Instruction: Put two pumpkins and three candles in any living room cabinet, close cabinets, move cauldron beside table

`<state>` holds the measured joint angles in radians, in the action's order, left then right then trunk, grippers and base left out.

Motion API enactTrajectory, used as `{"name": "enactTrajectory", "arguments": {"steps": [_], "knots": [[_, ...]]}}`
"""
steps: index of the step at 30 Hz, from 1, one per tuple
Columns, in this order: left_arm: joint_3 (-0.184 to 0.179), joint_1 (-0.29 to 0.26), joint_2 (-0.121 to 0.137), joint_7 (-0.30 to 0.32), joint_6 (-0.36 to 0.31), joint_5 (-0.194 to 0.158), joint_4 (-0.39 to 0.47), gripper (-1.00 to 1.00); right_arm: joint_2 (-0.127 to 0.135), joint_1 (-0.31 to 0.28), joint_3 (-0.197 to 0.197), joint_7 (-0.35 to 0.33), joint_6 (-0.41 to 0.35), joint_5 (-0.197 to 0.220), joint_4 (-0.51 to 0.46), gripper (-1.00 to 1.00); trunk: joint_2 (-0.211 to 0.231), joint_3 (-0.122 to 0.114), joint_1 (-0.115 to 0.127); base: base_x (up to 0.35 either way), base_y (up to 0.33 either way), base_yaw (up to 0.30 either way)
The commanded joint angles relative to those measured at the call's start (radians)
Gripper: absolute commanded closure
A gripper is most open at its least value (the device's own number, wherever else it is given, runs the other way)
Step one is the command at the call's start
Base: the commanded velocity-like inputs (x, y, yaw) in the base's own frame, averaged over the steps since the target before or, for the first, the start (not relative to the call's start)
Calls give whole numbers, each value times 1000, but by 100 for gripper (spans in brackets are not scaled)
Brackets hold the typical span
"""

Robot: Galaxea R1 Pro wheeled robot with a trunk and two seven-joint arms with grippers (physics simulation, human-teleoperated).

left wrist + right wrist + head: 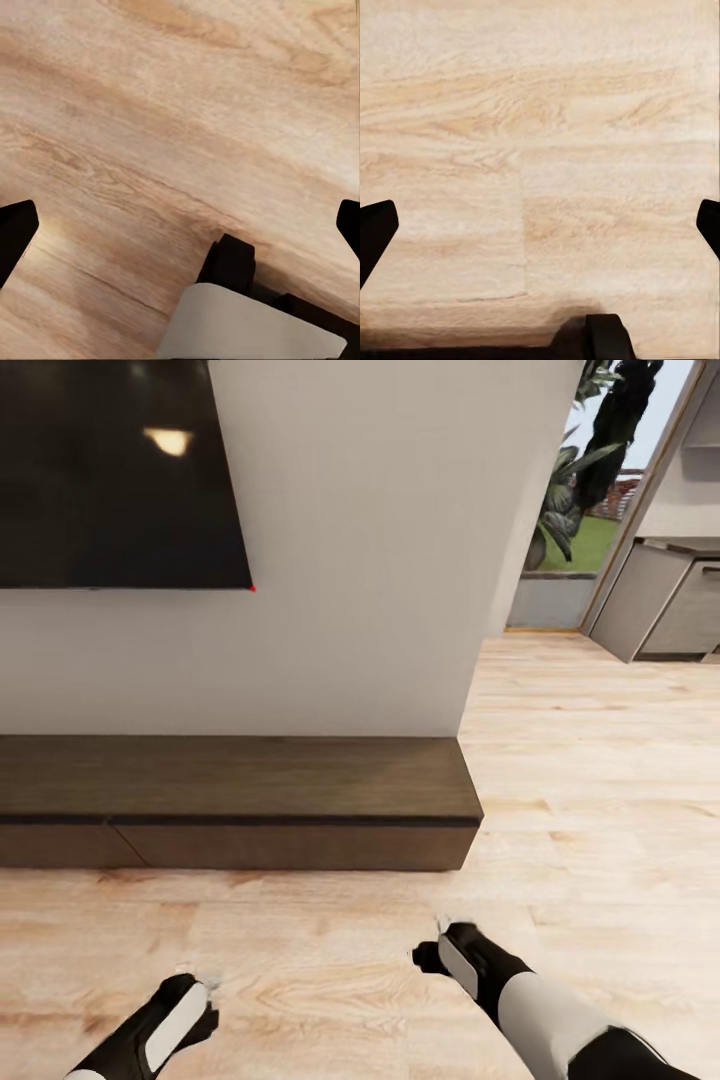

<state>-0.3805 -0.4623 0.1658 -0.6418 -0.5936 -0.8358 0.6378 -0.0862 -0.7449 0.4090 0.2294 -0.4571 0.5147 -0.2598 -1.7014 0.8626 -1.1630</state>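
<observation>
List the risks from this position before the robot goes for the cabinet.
1. Both grippers, left and right, hang low over the floor; driving forward may knock them into the cabinet.
2. The drawer fronts lack handles, so a pull may slip.
3. Both grippers look open and empty: nothing to store yet.

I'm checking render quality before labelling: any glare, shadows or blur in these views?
Head view: a soft lamp reflection glares on the black TV, and the cabinet top has a pale sheen; the outdoors past the doorway is bright. Left wrist view: floor grain looks smeared. Right wrist view: a dark shadow band lies along the floor near the gripper.
</observation>
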Motion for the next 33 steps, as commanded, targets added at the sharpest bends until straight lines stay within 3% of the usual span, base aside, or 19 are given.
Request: {"name": "enactTrajectory", "arguments": {"steps": [1,2,6,13,17,21,27,33], "knots": [[-30,-1,2,59,54,22,-67,-100,0,0,9,8,33,10,38,-100,7,-3,4,0,0,0],[-44,-1,1,110,97,46,-127,-100,0,2,9,8,65,9,73,-100,14,-6,8,0,0,0],[-74,-1,-4,210,252,87,-307,-100,0,4,11,8,199,5,215,-100,42,-18,23,0,0,0],[-78,1,-10,231,355,90,-420,-100,1,13,11,8,347,8,279,-100,91,-40,50,0,0,0],[-80,7,-31,233,455,90,-511,-100,0,64,10,9,468,15,298,-100,119,-53,65,0,0,0],[-81,16,-43,235,509,90,-569,-100,1,110,10,9,549,15,303,-100,147,-65,81,0,0,0],[-82,65,-47,235,566,90,-585,-100,1,181,10,9,590,6,304,-100,189,-84,104,0,0,0],[-83,122,-51,235,637,90,-587,-100,2,267,9,10,722,15,305,-100,231,-103,127,0,0,0]]}}
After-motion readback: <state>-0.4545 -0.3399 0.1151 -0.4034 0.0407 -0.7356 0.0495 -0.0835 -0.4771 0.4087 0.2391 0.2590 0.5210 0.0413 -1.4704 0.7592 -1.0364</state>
